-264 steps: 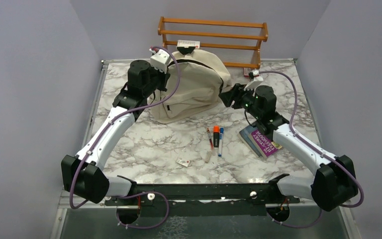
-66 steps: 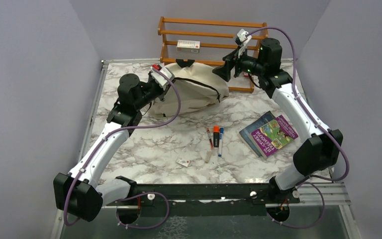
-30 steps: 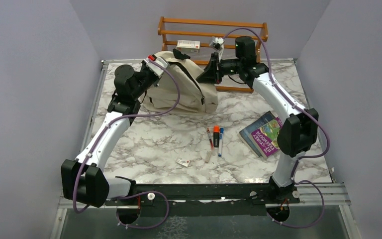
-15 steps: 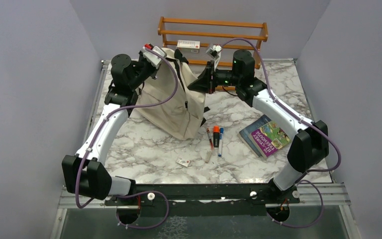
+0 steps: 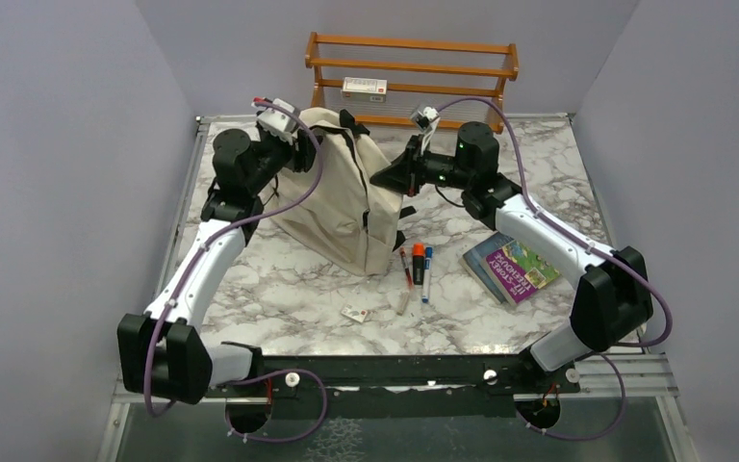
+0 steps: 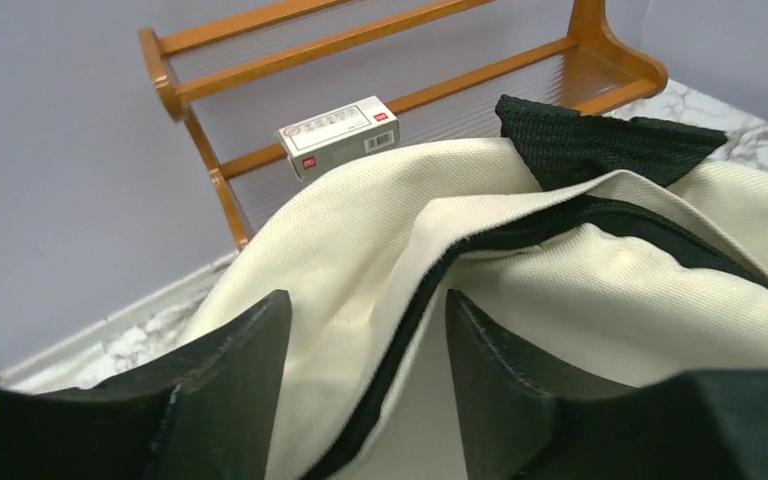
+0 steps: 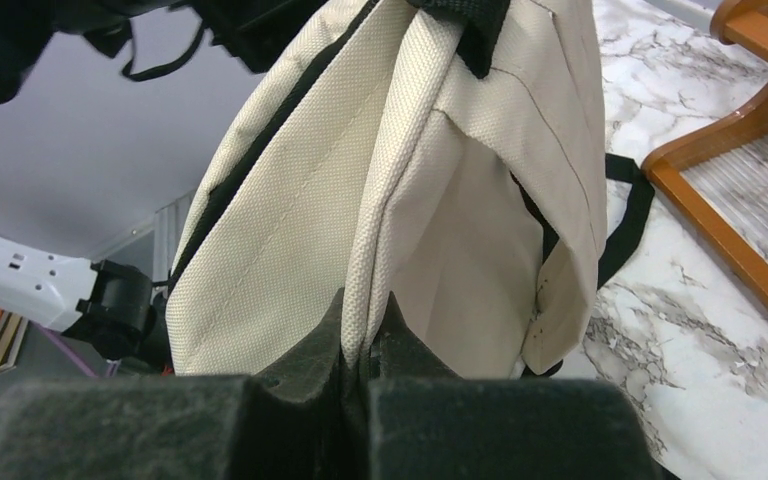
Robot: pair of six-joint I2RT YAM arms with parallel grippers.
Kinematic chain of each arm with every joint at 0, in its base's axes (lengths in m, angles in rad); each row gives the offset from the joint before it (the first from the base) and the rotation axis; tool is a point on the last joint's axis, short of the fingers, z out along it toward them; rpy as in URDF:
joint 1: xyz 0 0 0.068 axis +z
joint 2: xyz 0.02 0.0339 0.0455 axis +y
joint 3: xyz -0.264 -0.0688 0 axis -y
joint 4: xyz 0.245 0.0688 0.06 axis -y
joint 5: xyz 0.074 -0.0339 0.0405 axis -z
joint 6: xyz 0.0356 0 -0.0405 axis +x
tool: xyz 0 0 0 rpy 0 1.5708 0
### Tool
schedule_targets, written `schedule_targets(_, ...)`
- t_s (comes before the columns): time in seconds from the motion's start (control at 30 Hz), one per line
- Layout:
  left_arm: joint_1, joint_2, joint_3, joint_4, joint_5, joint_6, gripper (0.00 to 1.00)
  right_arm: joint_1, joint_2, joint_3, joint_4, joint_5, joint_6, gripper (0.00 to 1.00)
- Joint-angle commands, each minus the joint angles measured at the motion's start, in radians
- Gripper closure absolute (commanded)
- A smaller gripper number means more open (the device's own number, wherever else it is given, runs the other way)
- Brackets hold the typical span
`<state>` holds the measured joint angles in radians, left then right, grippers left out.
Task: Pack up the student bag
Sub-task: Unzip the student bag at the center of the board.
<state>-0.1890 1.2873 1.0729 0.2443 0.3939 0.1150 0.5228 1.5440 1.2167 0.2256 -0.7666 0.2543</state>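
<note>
Two arms meet at the student bag (image 5: pixel 346 207), which stands propped up in the far-left part of the marble worktop (image 5: pixel 279 289), with its lower end reaching toward the middle. The left gripper (image 5: pixel 300 152) sits at the bag's upper left side; its fingers (image 6: pixel 230 380) are spread apart, with cream cloth and a black zipper seam showing between them; whether they touch the cloth I cannot tell. The right gripper (image 5: pixel 379 179) is at the bag's upper right side, pressed together on a fold of the cream fabric. Beside the bag's lower end, near the middle of the worktop, lie a few pens (image 5: pixel 418 265). A small card (image 5: pixel 354 313) lies closer to the near edge, and books (image 5: pixel 518 269) lie toward the right edge. A wooden rack (image 5: pixel 412 72) stands along the far edge, with a small box (image 5: pixel 364 89) on its shelf.
</note>
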Motion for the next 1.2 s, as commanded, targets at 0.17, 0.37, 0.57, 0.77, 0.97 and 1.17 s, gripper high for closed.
schedule_targets(0.17, 0.006, -0.267, -0.064, -0.218, -0.130, -0.294, 0.37, 0.006, -0.014, -0.020, 0.009, 0.134, 0.030, 1.00)
schedule_targets(0.37, 0.007, -0.383, -0.143, -0.264, 0.021, -0.422, 0.36, 0.006, -0.004, 0.010, -0.005, 0.149, 0.037, 1.00)
schedule_targets(0.57, 0.001, -0.377, -0.273, -0.076, 0.338, -0.637, 0.41, 0.006, -0.004, 0.025, -0.019, 0.144, 0.037, 1.00)
schedule_targets(0.77, -0.081, -0.348, -0.328, -0.054, 0.438, -0.476, 0.44, 0.006, -0.006, 0.018, -0.025, 0.123, 0.045, 1.00)
schedule_targets(0.97, -0.146, -0.335, -0.348, -0.089, 0.429, -0.262, 0.44, 0.006, -0.027, 0.002, -0.028, 0.122, 0.041, 1.00)
schedule_targets(1.17, -0.202, -0.289, -0.329, -0.104, 0.356, -0.170, 0.44, 0.006, -0.038, -0.003, -0.033, 0.112, 0.036, 0.99)
